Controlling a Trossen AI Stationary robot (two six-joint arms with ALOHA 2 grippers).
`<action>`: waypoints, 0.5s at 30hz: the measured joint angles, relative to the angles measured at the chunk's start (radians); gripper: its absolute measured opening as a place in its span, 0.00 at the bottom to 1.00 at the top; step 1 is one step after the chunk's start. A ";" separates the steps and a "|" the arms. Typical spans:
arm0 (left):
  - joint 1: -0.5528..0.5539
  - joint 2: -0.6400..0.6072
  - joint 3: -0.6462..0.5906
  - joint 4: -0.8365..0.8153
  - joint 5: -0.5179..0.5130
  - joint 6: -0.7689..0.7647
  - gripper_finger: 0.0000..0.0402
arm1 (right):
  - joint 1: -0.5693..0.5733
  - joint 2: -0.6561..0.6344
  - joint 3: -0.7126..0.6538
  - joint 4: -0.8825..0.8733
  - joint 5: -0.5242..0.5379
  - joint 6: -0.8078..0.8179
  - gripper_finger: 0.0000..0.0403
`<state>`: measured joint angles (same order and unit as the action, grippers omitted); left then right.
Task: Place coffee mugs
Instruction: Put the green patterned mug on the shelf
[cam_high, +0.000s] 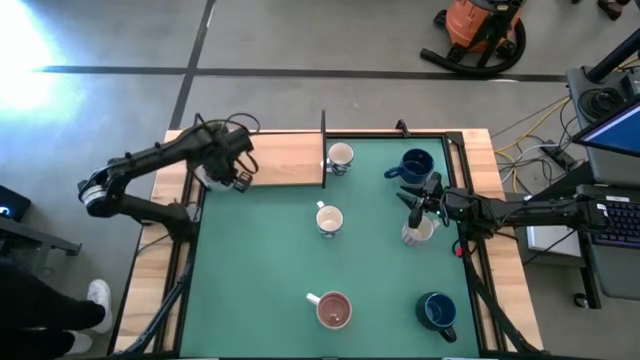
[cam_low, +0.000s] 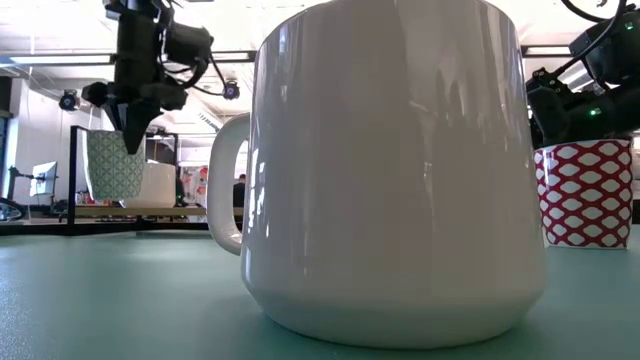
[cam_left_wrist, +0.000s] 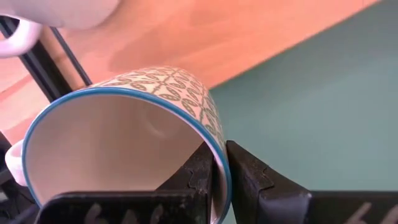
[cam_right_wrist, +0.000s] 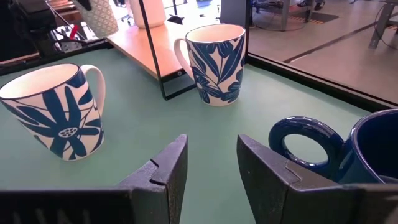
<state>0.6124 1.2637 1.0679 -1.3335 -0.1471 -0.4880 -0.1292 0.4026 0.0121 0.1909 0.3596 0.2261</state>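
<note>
High view: the left gripper (cam_high: 222, 172) hangs over the wooden board (cam_high: 285, 160) at the green mat's (cam_high: 260, 260) far left corner, its fingers (cam_left_wrist: 242, 171) pinched narrow on the rim of a green-patterned mug (cam_left_wrist: 134, 134) with a blue lip and cream inside, held roughly upright and lifted clear of the board.

The right gripper (cam_high: 412, 205) reaches in from the mat's right edge, fingers partly open with nothing between them, just beside a dark navy mug (cam_high: 415, 165) and over a red-and-white lattice mug (cam_high: 418, 232).

Beyond the right gripper's fingertips, two white mugs with blue leaf prints stand upright on the mat: one (cam_right_wrist: 216, 62) close to the board's black divider post (cam_high: 324, 150), one (cam_right_wrist: 56, 112) nearer the mat's centre. Nearer the mat's front edge stand a pinkish-red-inside mug (cam_high: 333, 309) and a second navy mug (cam_high: 437, 311), well apart.
</note>
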 joint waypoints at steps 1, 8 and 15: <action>0.015 0.001 0.000 0.003 0.000 0.011 0.04 | 0.000 0.000 0.000 0.000 0.000 0.001 0.32; 0.101 0.002 0.000 0.021 0.001 0.050 0.04 | 0.000 0.000 0.000 0.000 0.000 0.000 0.32; 0.159 0.002 0.000 0.039 0.001 0.079 0.04 | 0.000 0.000 0.000 0.000 0.000 0.000 0.32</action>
<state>0.7711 1.2655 1.0683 -1.2945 -0.1463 -0.4090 -0.1291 0.4025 0.0122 0.1909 0.3599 0.2256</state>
